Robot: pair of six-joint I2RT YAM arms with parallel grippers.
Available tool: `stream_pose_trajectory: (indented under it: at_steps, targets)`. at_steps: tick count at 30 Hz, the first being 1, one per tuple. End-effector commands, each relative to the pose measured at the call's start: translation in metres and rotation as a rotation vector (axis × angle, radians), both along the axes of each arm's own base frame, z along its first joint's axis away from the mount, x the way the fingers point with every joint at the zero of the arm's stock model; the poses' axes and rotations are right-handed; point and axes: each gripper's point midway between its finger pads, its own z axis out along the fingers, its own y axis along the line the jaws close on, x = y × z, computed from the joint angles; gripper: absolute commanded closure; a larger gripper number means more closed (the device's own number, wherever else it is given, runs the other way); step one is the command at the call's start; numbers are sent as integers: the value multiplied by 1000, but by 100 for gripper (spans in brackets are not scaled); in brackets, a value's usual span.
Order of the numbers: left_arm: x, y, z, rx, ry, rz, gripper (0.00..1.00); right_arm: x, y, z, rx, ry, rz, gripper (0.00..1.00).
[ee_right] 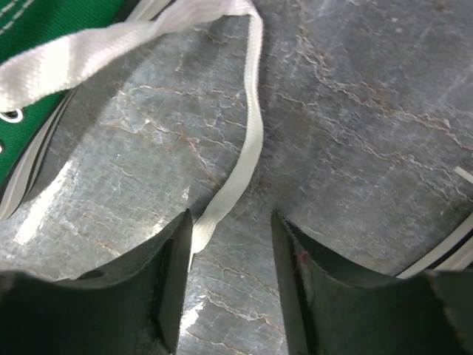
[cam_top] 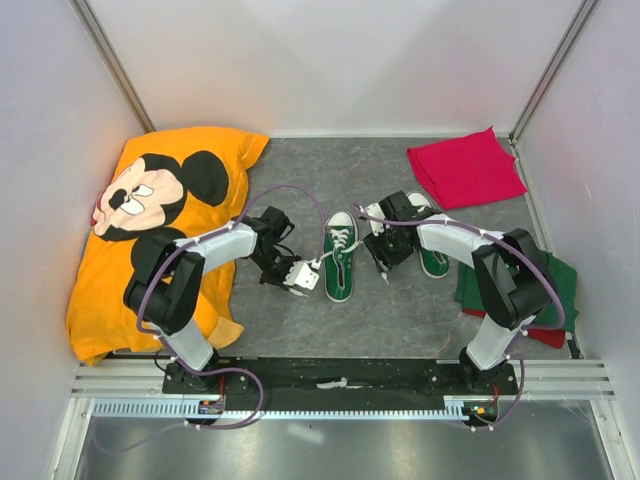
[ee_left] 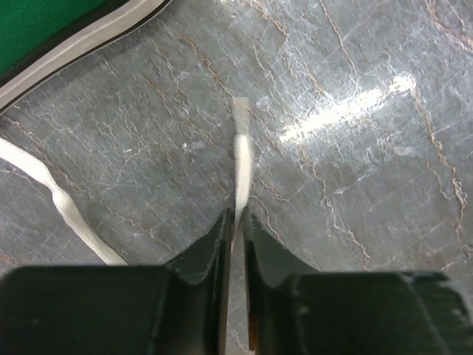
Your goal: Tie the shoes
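The grey marbled table surface [cam_top: 300, 170] carries a pair of small green canvas sneakers with white soles. The middle shoe [cam_top: 340, 258] lies between the two arms, its long axis running near to far. The right-hand shoe [cam_top: 434, 262] is half hidden under the right arm.

The left gripper [ee_left: 236, 216], just left of the middle shoe, is pinched tight on a flat white lace end [ee_left: 242, 159] that points straight out past its tips.

The right gripper [ee_right: 231, 218], just right of that shoe, stands with jaws apart. The other white lace strand [ee_right: 247, 148] runs from the eyelets down between the jaws, hugging one finger, so closing there should likely catch it.
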Motion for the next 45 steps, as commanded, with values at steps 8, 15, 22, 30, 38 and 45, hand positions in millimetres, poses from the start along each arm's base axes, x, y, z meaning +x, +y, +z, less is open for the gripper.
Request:
stream_pose_trajectory:
  at_steps: [8,15,22,30,38,45]
  targets:
    - [18,-42,87,-269,-59,278,99,-22,-4,-6,-2,-5,-11,100]
    - [48,-39,187,-515,-131,520,98,4,5,87,184,-150,22,100]
    - [44,-34,266,-716,-201,550,98,22,45,200,441,-316,107,100]
    - [5,-39,290,-776,-215,356,98,34,105,241,603,-320,198,100]
    - [-42,-42,268,-760,-110,212,98,35,197,232,678,-262,347,100]
    - [-83,-42,234,-737,-29,174,98,21,269,185,697,-137,468,100]
